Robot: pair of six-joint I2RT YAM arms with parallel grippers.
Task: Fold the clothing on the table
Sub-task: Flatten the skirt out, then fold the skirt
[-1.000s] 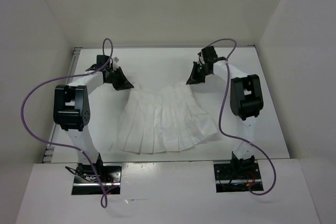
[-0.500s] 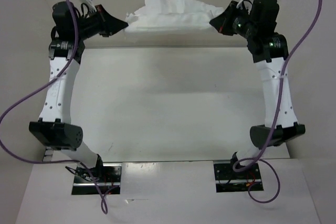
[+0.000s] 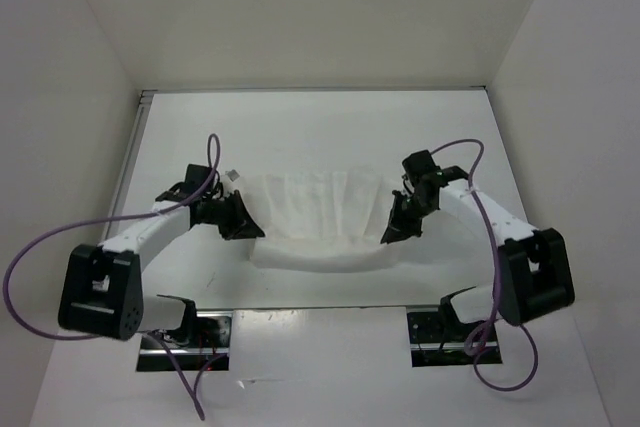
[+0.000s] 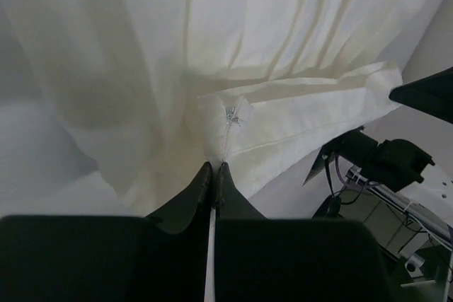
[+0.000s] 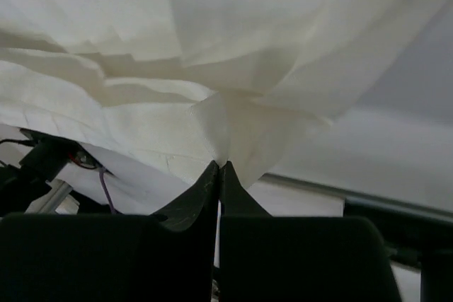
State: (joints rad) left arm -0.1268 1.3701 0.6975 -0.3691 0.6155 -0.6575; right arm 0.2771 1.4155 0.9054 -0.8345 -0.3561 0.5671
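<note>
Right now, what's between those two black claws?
The white pleated thin-fabric garment spans from the left gripper to the right gripper, pinched by both; the top view shows it.

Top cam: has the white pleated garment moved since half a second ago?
Yes. The white pleated fabric garment has come toward the near edge of the flat white table; half a second ago it showed up against the white back wall.
</note>
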